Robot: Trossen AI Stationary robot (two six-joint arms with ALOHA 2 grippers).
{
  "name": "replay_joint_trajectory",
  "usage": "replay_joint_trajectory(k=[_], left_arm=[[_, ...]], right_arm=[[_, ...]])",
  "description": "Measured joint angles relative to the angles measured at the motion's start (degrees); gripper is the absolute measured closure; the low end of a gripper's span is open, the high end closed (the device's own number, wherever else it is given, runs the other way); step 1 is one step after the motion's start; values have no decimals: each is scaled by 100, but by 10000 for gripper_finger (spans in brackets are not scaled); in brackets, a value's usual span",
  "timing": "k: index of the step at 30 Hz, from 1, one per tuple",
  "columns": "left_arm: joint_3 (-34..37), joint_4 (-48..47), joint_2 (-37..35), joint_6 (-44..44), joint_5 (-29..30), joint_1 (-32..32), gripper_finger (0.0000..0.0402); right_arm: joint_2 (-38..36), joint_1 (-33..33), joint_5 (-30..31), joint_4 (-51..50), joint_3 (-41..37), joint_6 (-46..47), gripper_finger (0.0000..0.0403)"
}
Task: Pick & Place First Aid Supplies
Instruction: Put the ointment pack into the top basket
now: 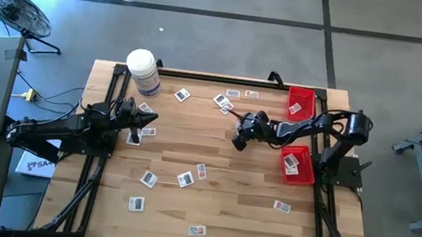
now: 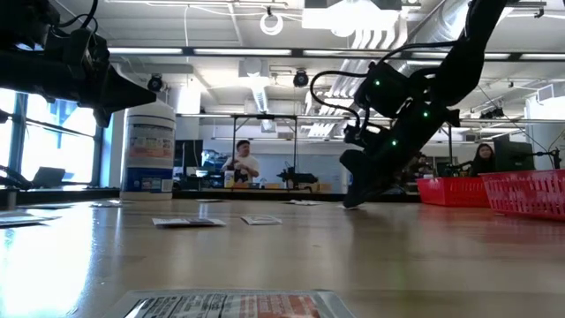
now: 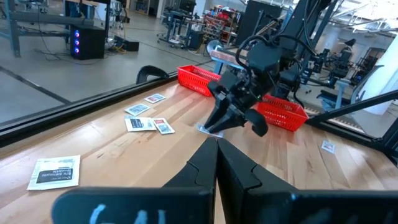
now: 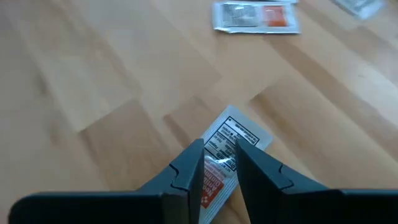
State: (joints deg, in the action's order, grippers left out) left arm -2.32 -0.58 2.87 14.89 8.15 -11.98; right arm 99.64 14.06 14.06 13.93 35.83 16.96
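Pinching a packet (image 4: 231, 149) by one edge, the right gripper (image 4: 219, 163) is holding it with narrowed fingers just above the table (image 1: 217, 207), toward the far edge; such a thin grip could be letting it slip before reaching the bins (image 1: 298, 164).

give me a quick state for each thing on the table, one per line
right tool: down at the table, shut on a packet
held packet: flat on the wood, one end between the fingers
left tool: shut, empty, off the table
white jar: upright, lid on
far red basket: one packet inside
near red basket: a few packets inside
loose packets: lying flat, scattered
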Motion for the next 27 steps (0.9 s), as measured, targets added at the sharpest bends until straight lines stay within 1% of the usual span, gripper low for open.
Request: replay_joint_trajectory(k=[4, 9, 12, 14, 16, 19, 21, 24, 27], left_arm=[[1, 0, 0, -1, 0, 0, 401], [-1, 0, 0, 1, 0, 1, 401], [-1, 0, 0, 1, 0, -1, 401], [0, -2, -1, -1, 0, 1, 401], [0, 0, -1, 0, 1, 1, 401], [0, 0, -2, 0, 0, 0, 401], [-1, 0, 0, 1, 0, -1, 401], [-1, 0, -1, 0, 0, 0, 401], [-1, 0, 0, -1, 0, -1, 401]], right_arm=[[-125, -146, -639, 48, -14, -570, 324], [-428, -526, -1531, 85, -41, -1315, 324], [-641, -773, -1953, 106, -37, -1423, 324], [-784, -944, -1982, 96, -37, -1345, 324], [-902, -1107, -1695, 128, -36, -1262, 324], [-939, -1320, -944, 159, -33, -1015, 324], [-935, -1479, -562, 179, -33, -791, 325], [-877, -1875, -115, 212, -31, -762, 325], [-742, -2298, 623, 342, -33, -781, 325]])
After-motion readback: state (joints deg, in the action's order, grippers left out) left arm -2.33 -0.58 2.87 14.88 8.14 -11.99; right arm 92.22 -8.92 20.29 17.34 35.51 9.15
